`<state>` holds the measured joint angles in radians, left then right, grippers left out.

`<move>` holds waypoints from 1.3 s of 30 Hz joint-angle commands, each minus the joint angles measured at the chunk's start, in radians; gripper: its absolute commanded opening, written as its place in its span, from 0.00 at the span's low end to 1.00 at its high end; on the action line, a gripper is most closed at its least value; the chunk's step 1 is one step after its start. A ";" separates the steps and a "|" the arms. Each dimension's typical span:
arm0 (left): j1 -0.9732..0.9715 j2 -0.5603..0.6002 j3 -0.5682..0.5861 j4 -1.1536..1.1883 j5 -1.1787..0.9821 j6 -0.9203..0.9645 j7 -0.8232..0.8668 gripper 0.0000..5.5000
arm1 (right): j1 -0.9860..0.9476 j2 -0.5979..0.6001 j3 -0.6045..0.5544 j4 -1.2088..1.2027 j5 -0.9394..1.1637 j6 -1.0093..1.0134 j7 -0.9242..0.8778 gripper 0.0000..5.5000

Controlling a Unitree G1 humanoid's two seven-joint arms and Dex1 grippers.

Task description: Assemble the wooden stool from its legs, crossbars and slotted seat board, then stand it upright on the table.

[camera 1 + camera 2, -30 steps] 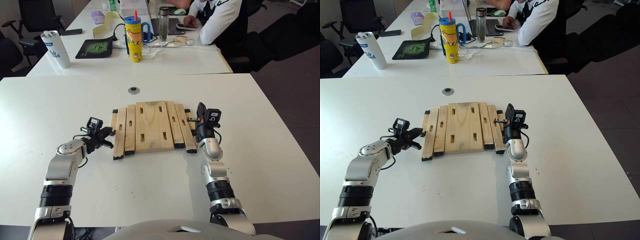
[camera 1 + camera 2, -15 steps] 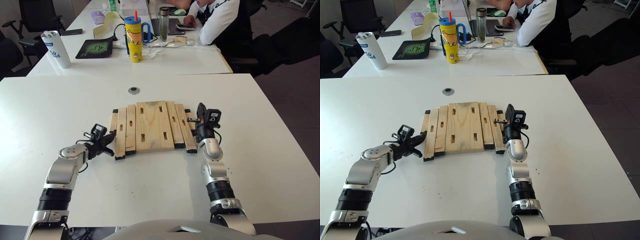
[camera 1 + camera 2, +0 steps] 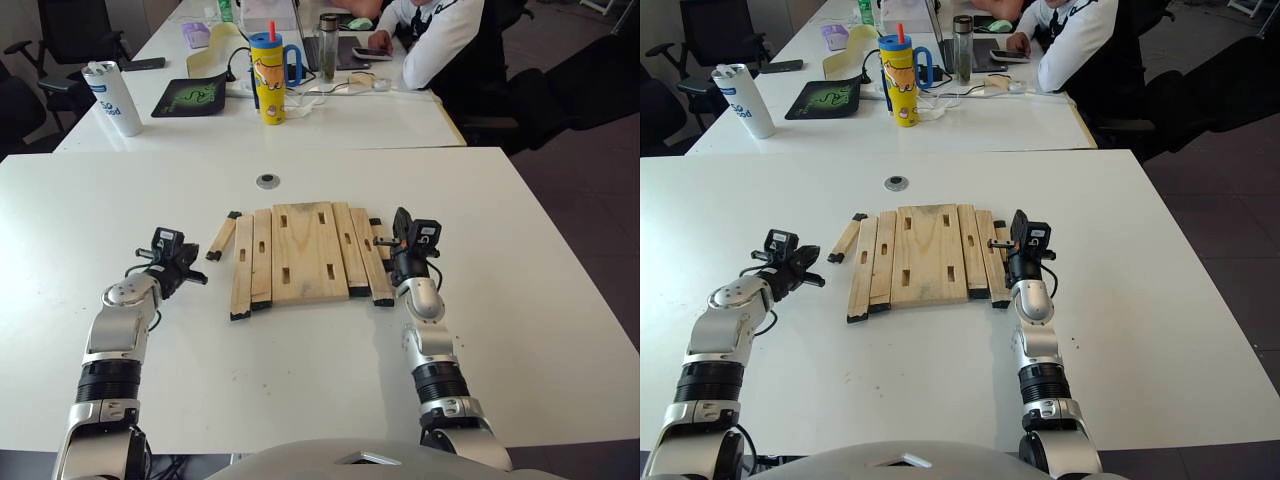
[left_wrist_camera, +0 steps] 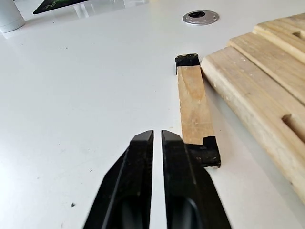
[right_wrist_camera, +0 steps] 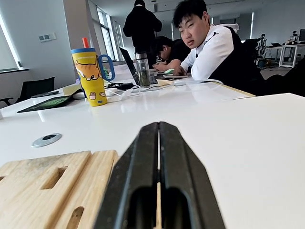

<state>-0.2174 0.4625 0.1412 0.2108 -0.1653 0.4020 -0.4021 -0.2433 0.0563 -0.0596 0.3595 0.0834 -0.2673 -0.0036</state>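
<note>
The left end effector [image 3: 192,272] low over the desk [image 3: 520,260], out to the left of the wooden parts, fingers [image 4: 138,157] drawn almost together with only a hairline slit between them, holding nothing. Just ahead of the tips, a short crossbar [image 4: 193,102] with black-painted ends, flat on the desk, loose from the rest and lying at a slant beside the outermost left slat [image 3: 241,268]. Near the fingertips but apart from them in the head views.

The right end effector [image 5: 158,125] at the right edge of the row of parts, just beside the outermost right slat [image 3: 370,255], pointing away from the robot, fingers pressed together. A thin tan sliver in the slit low down; cannot tell whether anything is pinched there.

In the middle of the desk, the slotted seat board [image 3: 310,252], flat, the widest piece, with four slots cut through it. Flanked by long slotted slats lying side by side against it, two on the left and two on the right, black at the near ends. A shorter piece [image 3: 380,232] at the far right, just beside the right end effector. All parts lying flat, unassembled.

Beyond the parts, a round metal grommet [image 3: 267,181] set in the desk. On the next desk behind: a yellow tumbler [image 3: 266,80] with a blue handle and a red straw, a white paper cup [image 3: 113,98], a dark mouse pad [image 3: 195,95] and a clear bottle [image 3: 328,48].
</note>
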 commanded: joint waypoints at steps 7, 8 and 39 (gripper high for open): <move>-0.026 -0.036 -0.038 -0.005 -0.005 0.011 -0.024 0.35 | -0.010 0.002 0.006 0.004 -0.015 -0.006 0.000 0.00; -0.024 -0.035 -0.045 0.000 0.002 0.010 -0.022 0.38 | -0.010 0.002 0.006 0.005 -0.015 -0.005 0.000 0.00; -0.056 -0.075 -0.039 0.048 0.020 -0.017 0.038 0.25 | -0.018 0.005 0.005 0.001 -0.019 -0.002 0.003 0.00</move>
<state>-0.2419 0.3980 0.0751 0.2745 -0.1379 0.4180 -0.3879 -0.2436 0.0580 -0.0575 0.3607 0.0644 -0.2682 -0.0015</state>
